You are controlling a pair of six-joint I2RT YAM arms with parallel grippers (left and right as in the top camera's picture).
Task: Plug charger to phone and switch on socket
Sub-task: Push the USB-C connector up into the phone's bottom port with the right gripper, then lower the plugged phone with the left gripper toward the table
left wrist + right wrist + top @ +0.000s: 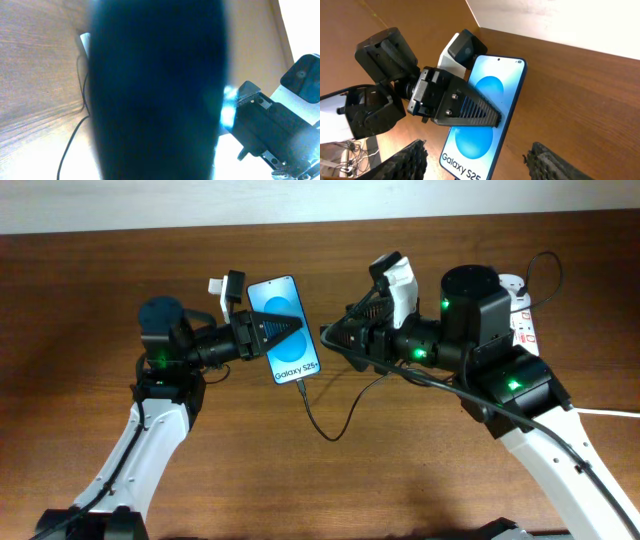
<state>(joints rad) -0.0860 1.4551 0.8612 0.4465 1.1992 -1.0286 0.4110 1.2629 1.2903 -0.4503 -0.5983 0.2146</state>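
Observation:
The phone (298, 362) is lifted off the table, blue screen up, with my left gripper (287, 330) shut on it from the left; one finger (465, 107) lies across the screen. The charger's thin black cable (325, 428) runs from the phone's lower edge, loops over the table and disappears under my right arm. My right gripper (333, 340) stands open just right of the phone, with both fingers apart from it. The white socket (527, 325) lies at the back right, partly hidden by the right arm. In the left wrist view the phone (155, 90) is a dark blur.
A thick white cord (610, 412) leaves the table's right side. Bare brown wooden table (400, 480) lies in front of both arms. The white wall runs along the table's back edge. The black cable (75, 135) also shows on the table in the left wrist view.

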